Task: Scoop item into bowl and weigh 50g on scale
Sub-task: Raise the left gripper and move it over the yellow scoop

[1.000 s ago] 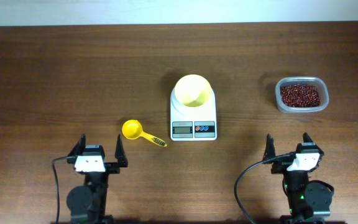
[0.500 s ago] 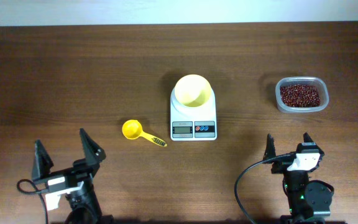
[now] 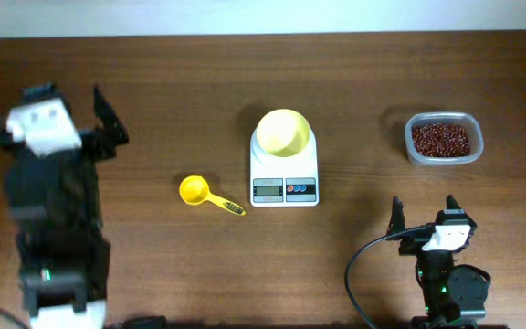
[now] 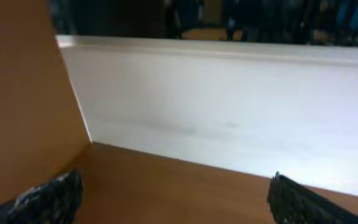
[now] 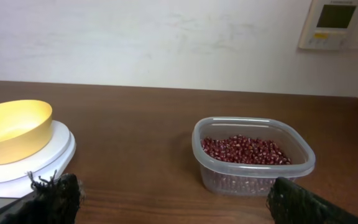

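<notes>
Left gripper (image 4: 175, 202), wide, hovers by the left edge of the table (image 3: 172, 82); right gripper (image 3: 423, 212), wide, at front.

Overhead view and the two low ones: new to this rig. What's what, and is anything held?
The overhead view looks down on two robot arms at a wooden table. The other two pictures come from a camera on each wrist. The left gripper faces the wall; the right gripper faces a clear tub of red beans. In the middle, an empty yellow bowl sits on a white scale, a yellow scoop to its left. Both grippers are open, holding nothing.
</notes>
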